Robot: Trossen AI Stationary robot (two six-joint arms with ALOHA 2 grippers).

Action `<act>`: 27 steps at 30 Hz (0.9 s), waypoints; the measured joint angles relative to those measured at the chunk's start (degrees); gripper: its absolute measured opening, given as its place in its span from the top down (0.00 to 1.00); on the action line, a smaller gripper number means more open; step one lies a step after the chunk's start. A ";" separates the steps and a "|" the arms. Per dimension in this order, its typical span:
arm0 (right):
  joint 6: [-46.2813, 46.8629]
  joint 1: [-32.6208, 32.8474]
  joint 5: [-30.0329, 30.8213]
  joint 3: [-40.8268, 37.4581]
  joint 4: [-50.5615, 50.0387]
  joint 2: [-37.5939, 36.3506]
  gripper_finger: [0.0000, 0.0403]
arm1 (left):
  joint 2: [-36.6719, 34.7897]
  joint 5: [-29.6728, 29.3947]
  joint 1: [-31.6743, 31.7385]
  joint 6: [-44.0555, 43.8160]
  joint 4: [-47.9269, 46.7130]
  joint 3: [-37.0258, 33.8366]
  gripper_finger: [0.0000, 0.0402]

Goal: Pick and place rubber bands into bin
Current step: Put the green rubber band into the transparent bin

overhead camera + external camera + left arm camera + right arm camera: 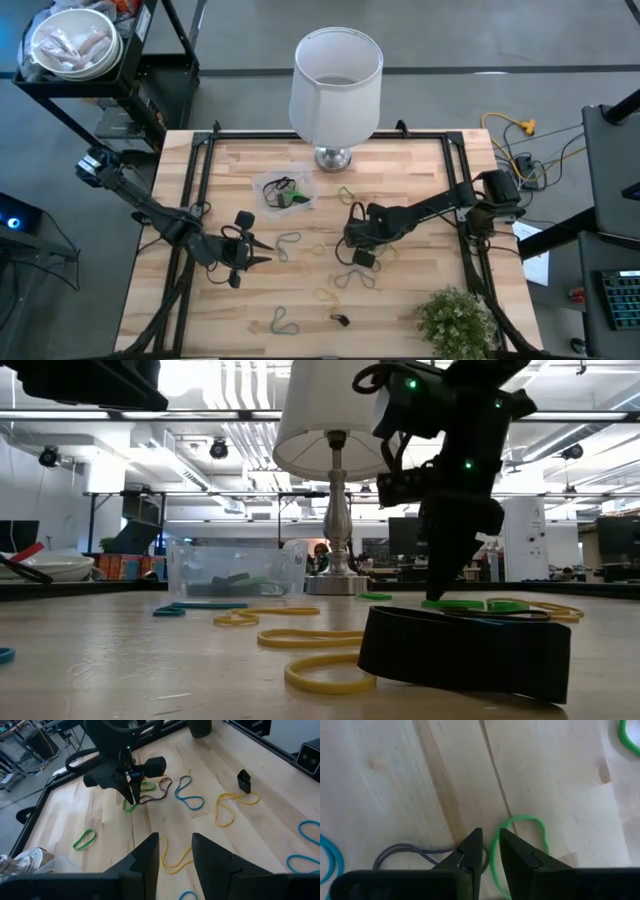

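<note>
**A:** From above first — where does everything sit?

**B:** The small clear plastic bin (286,192) is on the pale wooden table (420,300) just in front of the white lampshade (336,72), with a few bands already in it. Loose thin rubber bands (356,280) lie scattered across the middle. The right gripper (353,238) is down among them; the left gripper (262,259) hovers well apart.

**A:** And at table level?

**B:** A dark arm's fingers reach to the tabletop behind a black object — the bin sits farther back.

**A:** Left wrist?

**B:** Its jaws stand parted with nothing between them (waiting, I'd say).

**A:** Right wrist?

**B:** The tips are nearly together at the wood, beside a thin green rubber loop (520,842) and a grey one (405,852). Whether the green band is pinched, I can't tell.

**A:** So the step?

**B:** Picking, I judge. Next calls for closing firmly, lifting clear, then carrying to the bin.
</note>
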 joint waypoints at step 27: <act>7.44 -3.21 -1.45 -2.67 3.79 0.01 0.85 | 0.00 0.01 0.02 -0.07 0.30 0.00 0.75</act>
